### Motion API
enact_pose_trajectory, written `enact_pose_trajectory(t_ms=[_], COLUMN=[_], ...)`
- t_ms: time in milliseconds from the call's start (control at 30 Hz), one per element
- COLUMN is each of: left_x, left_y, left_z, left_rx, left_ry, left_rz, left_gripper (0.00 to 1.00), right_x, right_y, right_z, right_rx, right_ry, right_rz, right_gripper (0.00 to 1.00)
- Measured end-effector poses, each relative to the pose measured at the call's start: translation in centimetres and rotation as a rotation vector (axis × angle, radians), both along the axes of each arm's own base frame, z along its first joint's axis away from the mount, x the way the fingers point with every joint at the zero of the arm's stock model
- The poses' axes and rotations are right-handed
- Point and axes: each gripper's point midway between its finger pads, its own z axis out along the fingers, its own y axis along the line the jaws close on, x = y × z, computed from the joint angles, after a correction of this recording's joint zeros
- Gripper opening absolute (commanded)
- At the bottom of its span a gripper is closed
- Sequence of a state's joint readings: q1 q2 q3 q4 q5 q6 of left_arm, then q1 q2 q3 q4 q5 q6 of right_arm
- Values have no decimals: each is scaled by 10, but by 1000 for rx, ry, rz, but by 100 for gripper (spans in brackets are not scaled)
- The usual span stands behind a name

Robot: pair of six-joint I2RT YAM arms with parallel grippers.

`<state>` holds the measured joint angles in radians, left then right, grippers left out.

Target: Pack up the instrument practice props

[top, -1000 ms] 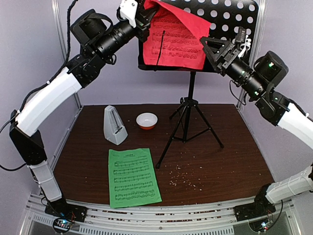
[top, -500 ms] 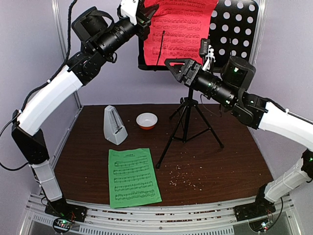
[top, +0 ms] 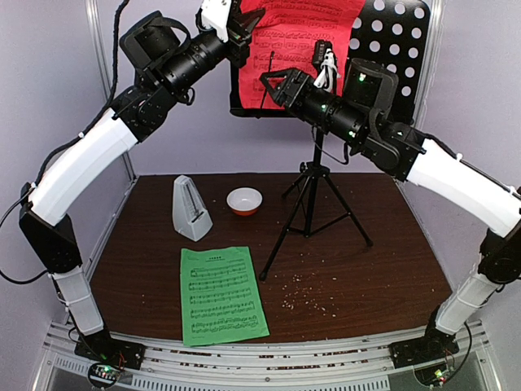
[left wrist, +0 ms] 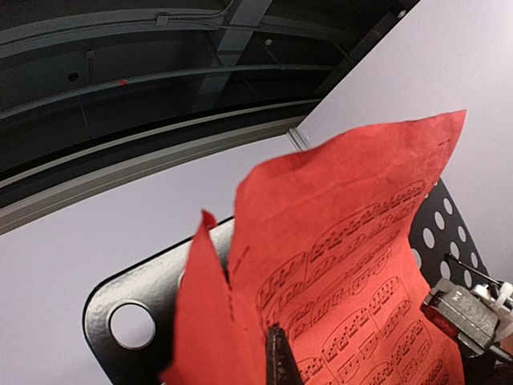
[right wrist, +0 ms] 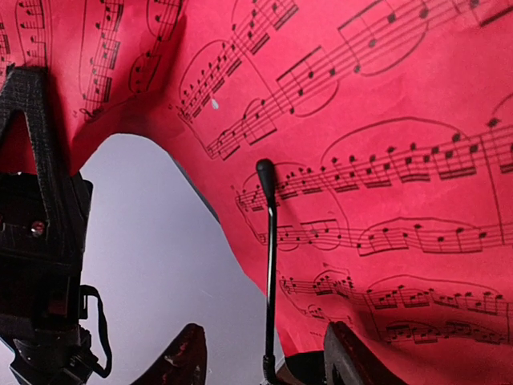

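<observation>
My left gripper (top: 242,32) is pinched shut on the upper corner of the red sheet-music page (top: 303,45) resting on the music stand's perforated desk (top: 391,41), while my right gripper (right wrist: 263,357) has its jaws apart on either side of the desk's thin black retaining wire (right wrist: 269,241), just before that page.

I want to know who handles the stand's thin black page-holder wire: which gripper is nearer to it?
Right. The right gripper has its open fingers either side of the wire, low on it. The left gripper is higher, pinching the red page at its upper left edge.
</observation>
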<state>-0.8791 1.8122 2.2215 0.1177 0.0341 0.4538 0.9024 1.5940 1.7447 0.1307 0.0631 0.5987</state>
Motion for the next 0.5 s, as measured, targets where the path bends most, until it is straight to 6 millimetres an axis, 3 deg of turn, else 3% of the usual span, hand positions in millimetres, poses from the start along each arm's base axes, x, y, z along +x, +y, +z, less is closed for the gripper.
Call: enact_pose_trajectory(t_ms=[233, 500], left_x=[1, 3], left_y=[-3, -6], left_z=[-5, -11], left_rx=[8, 20], left_ry=[4, 12], left_rz=[-3, -6], left_gripper=[0, 0], right_x=[15, 30], right_y=[7, 8], right_z=[-1, -3], right_rx=[17, 69], right_ry=[37, 63], right_rz=[-5, 29], right_gripper=[45, 25])
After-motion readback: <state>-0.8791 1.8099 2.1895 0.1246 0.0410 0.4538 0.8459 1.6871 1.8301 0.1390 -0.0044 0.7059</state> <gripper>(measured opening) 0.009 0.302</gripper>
